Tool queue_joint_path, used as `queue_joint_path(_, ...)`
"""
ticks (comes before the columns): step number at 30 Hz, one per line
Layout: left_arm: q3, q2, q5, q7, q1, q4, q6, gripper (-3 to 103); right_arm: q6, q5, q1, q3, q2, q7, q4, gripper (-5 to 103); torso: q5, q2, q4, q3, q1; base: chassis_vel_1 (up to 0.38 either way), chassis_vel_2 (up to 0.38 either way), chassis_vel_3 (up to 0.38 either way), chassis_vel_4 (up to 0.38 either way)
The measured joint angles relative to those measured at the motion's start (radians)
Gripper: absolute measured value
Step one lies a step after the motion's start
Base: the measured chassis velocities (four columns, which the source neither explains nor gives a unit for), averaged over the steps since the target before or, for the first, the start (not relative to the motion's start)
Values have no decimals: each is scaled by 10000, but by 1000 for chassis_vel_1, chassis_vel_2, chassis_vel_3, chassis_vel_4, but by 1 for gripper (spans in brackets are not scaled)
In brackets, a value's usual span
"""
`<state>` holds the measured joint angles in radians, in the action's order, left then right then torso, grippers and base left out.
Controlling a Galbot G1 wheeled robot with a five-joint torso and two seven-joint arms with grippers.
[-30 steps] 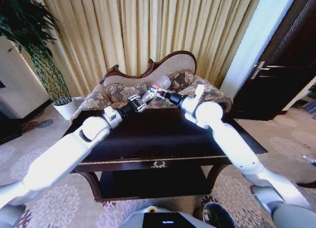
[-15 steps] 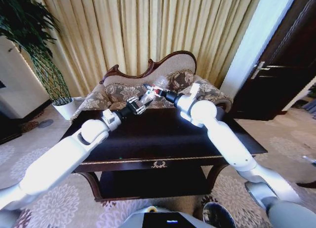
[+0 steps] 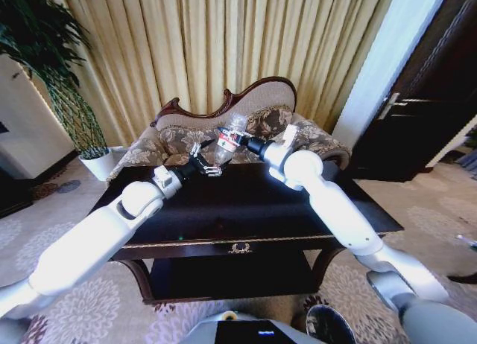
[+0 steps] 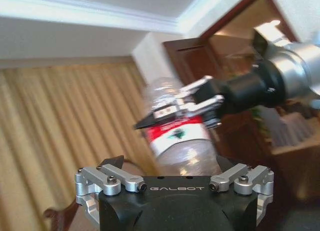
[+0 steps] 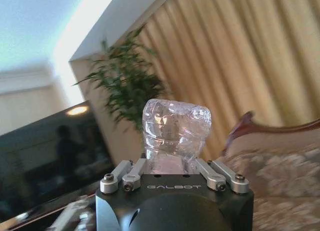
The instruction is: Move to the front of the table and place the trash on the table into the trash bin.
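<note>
**Bottle held over the table's far edge**

The bottle's point(image 3: 228, 138) cap is hidden. Its red label point(image 4: 179, 134) bears a dark mark too small to read; "GALBOT" shows on both wrist housings. The right gripper point(image 3: 226, 139) is clamped on the bottle above the table's point(image 3: 246, 210) far edge. The left gripper point(image 3: 206, 166) sits just below, fingers apart. Behind the table stand a sofa point(image 3: 246, 120) and gold curtains point(image 3: 223, 39).

Gold pleated curtains point(image 3: 223, 46) hung behind a carved floral sofa point(image 3: 246, 124); a potted plant point(image 3: 52, 76) stood left, patterned carpet point(image 3: 89, 303) below.
</note>
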<state>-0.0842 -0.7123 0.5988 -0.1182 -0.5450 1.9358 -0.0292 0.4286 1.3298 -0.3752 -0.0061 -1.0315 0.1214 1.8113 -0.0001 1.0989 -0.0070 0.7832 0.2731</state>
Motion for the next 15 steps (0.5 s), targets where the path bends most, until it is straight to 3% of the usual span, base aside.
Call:
queue_joint_path(2, 407, -101, 226, 205, -126, -91, -253, 100, -37, -1010, -131, 359, -95, 188, -333, 27, 1, -1, 3, 0, 0, 0, 0, 0, 0)
queue_joint_path(3, 407, -101, 226, 205, -126, -91, -253, 100, -37, -1010, -131, 359, -95, 188, -333, 27, 1, -1, 3, 0, 0, 0, 0, 0, 0)
queue_joint_path(6, 921, -402, 294, 847, -282, -86, -825, 100, -120, -3020, -499, 830, -112, 417, -479, 27, 1, -1, -2, 1, 0, 0, 0, 0, 0)
queue_joint_path(7, 921, -402, 294, 847, -282, -86, -825, 100, -120, -3020, -499, 830, -112, 417, -479, 27, 1, -1, -2, 1, 0, 0, 0, 0, 0)
queue_joint_path(9, 1262, -685, 375, 1679, -333, -38, -1501, 100, -406, -4634, -760, 1007, -75, 949, -607, 27, 2, 0, -1, 0, 0, 0, 0, 0, 0)
queue_joint_path(10, 1262, -685, 375, 1679, -333, -38, -1501, 100, -406, -4634, -760, 1007, -75, 949, -607, 27, 2, 0, -1, 0, 0, 0, 0, 0, 0)
queue_joint_path(13, 1750, -800, 513, 2219, -413, 31, -2108, 100, -839, -6333, -1206, 1300, 164, 1225, -783, 27, 2, -1, -2, 1, 1, 0, 0, 0, 0)
queue_joint_path(15, 1885, -760, 595, 2403, -464, 92, -2306, 100, -906, -6682, -1349, 1383, 267, 1306, -787, 27, 1, -1, -3, 1, 1, 0, 0, 0, 0)
